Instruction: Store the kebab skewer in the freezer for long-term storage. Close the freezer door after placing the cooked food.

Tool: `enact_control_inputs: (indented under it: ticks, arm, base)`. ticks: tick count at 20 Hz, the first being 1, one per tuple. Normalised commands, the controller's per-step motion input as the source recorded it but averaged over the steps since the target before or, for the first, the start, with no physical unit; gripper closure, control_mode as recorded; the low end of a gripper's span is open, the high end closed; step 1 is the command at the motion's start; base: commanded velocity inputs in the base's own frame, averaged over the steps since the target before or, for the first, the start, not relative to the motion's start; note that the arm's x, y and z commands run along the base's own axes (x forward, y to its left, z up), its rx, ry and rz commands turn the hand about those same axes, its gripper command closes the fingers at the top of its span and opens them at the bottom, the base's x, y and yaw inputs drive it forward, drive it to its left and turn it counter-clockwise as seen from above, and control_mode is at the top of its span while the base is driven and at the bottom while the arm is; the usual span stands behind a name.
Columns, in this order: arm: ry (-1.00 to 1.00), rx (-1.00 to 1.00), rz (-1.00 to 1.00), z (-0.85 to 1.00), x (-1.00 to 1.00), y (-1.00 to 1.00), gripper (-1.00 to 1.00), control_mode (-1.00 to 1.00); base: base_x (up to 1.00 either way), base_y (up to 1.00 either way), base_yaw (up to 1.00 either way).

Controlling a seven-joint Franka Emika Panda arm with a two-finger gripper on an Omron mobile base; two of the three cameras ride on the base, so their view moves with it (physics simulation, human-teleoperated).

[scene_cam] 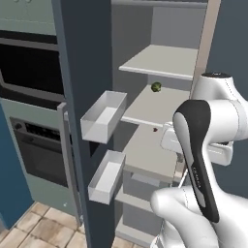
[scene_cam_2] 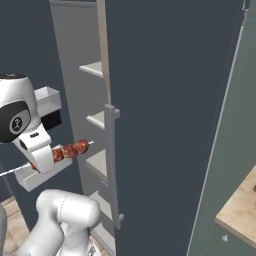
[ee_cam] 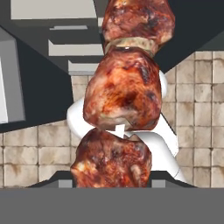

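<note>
Freezer (scene_cam: 160, 97): stands open; pale grey shelves inside; a small round green item (scene_cam: 156, 87) sits on one shelf
Freezer door (scene_cam: 80, 121): swung wide; two white bins (scene_cam: 103, 116) on its inner side
Kebab skewer (scene_cam_2: 67, 150): out in front of the shelves, up in the air, in the hand (scene_cam_2: 44, 157)
Hand: clenched on the skewer; meat chunks sit between its tips
Room: grey built-in oven (scene_cam: 36, 145) to the left; tan tile floor (scene_cam: 38, 227) below; a wooden tabletop (scene_cam_2: 240, 207) corner at the right
</note>
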Motion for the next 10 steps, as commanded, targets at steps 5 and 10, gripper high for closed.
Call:
enact_control_inputs:
  ticks: [5, 10]
  arm:
    - [0.0, 0.0, 0.0, 0.0, 0.0, 0.0, 1.0, 1.0]
    - [0.0, 0.0, 0.0, 0.0, 0.0, 0.0, 1.0, 1.0]
  base:
    - [0.34, 0.09, -0.1]
    - [0.28, 0.16, -0.08]
